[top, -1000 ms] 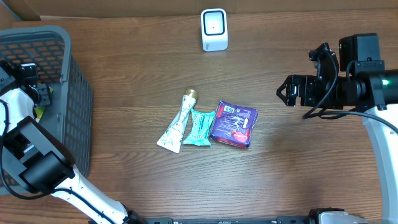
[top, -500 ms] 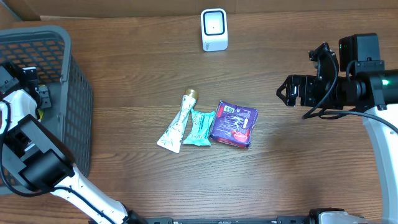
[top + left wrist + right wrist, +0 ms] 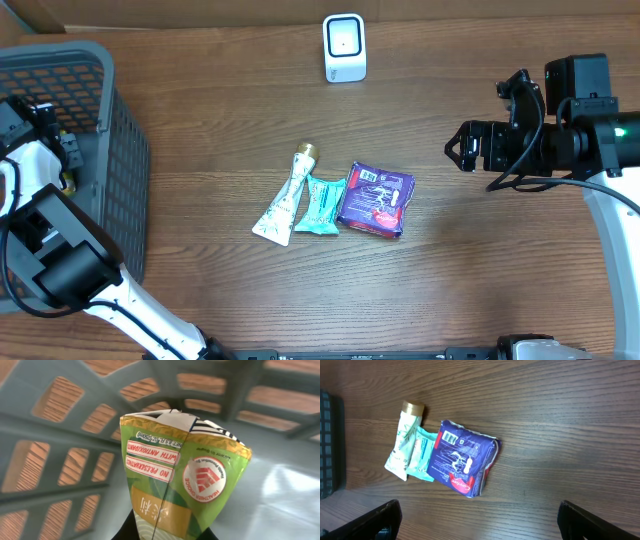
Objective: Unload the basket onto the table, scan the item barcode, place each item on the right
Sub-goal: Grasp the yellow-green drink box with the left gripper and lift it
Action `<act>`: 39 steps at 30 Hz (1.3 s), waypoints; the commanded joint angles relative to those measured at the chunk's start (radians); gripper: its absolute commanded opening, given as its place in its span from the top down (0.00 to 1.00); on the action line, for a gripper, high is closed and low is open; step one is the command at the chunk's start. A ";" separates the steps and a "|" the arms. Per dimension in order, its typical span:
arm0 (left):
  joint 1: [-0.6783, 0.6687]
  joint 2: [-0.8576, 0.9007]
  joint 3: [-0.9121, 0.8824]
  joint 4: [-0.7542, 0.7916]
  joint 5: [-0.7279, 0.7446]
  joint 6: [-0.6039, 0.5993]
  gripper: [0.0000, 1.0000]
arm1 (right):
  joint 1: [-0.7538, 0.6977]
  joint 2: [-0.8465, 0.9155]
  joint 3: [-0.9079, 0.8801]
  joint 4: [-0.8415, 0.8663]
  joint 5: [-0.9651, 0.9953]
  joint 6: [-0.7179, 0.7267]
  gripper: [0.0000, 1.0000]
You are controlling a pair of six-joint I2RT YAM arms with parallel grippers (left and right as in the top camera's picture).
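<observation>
Our left end effector [image 3: 167, 535] has clamped shut on the green foil pouch [image 3: 180, 480] inside the grey mesh basket [image 3: 120, 170]; the right end effector [image 3: 465, 147] gapes.

Purple packet [image 3: 462, 458], teal sachet [image 3: 422, 453], gold-capped tube [image 3: 404, 440] side by side — perhaps a basket [image 3: 330, 445] far left

Left pincer [image 3: 62, 160] clamped, right pincer [image 3: 462, 147] agape

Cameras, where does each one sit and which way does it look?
Overhead: above the wooden table, looking straight down; shows the left gripper in the grey plastic basket, the right gripper open.
Left wrist: inside the basket, facing its wall; its gripper is shut on a green foil packet.
Right wrist: above the table, looking down at a purple packet; its dark fingertips show.
Shared: overhead shows that packet too.
</observation>
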 commanded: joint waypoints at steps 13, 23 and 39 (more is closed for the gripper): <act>-0.138 -0.623 0.034 -0.248 -0.071 -0.304 0.96 | 0.004 -0.004 0.019 0.028 0.003 0.005 0.00; -0.386 -0.821 0.031 -0.572 0.213 -0.504 0.96 | 0.004 -0.004 0.019 0.042 0.001 0.005 0.00; -0.885 -0.490 -0.159 -0.594 -0.336 -0.652 0.96 | 0.004 -0.003 0.019 0.044 0.002 0.005 0.00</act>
